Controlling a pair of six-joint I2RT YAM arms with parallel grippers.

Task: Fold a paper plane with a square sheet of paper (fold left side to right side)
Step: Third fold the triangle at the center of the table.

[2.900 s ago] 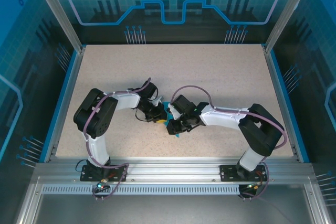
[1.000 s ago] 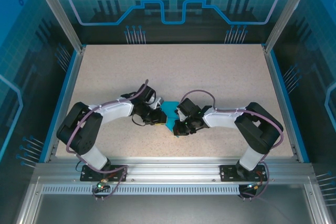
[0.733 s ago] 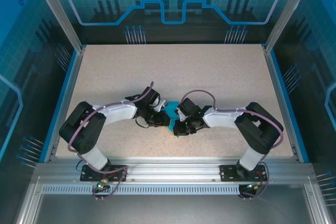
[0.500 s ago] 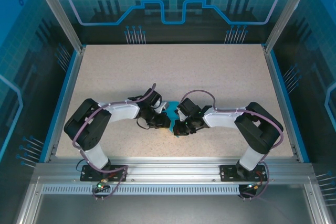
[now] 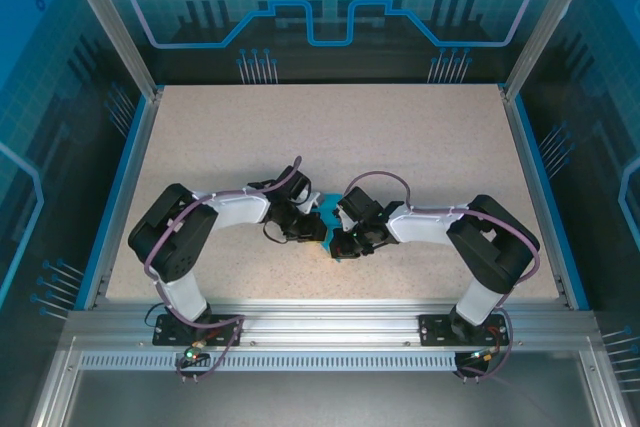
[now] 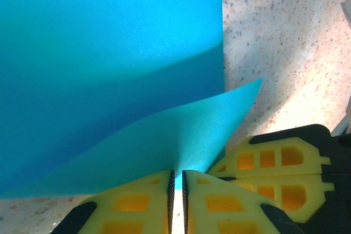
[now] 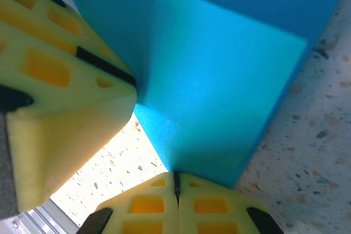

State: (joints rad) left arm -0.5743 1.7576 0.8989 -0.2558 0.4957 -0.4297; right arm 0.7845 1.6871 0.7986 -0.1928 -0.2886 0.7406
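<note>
The teal-blue square sheet of paper (image 5: 326, 210) lies partly folded at the table's middle, mostly hidden under both grippers. In the left wrist view the sheet (image 6: 109, 47) spreads flat, and a raised flap (image 6: 208, 130) of it runs into my left gripper (image 6: 177, 175), whose jaws are closing on it. My left gripper (image 5: 318, 230) meets my right gripper (image 5: 335, 241) over the paper. In the right wrist view my right gripper (image 7: 176, 182) is shut on the sheet's near edge (image 7: 219, 108), with a left finger (image 7: 60, 80) close beside it. The right fingers (image 6: 274, 168) touch the flap's underside.
The speckled beige table (image 5: 350, 137) has a blue rim (image 5: 120, 187) on the left and right sides. An aluminium rail (image 5: 320, 332) carrying both arm bases runs along the near edge. Open tabletop lies behind and to both sides of the grippers.
My left arm has moved slightly right, toward the right gripper. Less teal shows from above. The right arm has stayed put.
</note>
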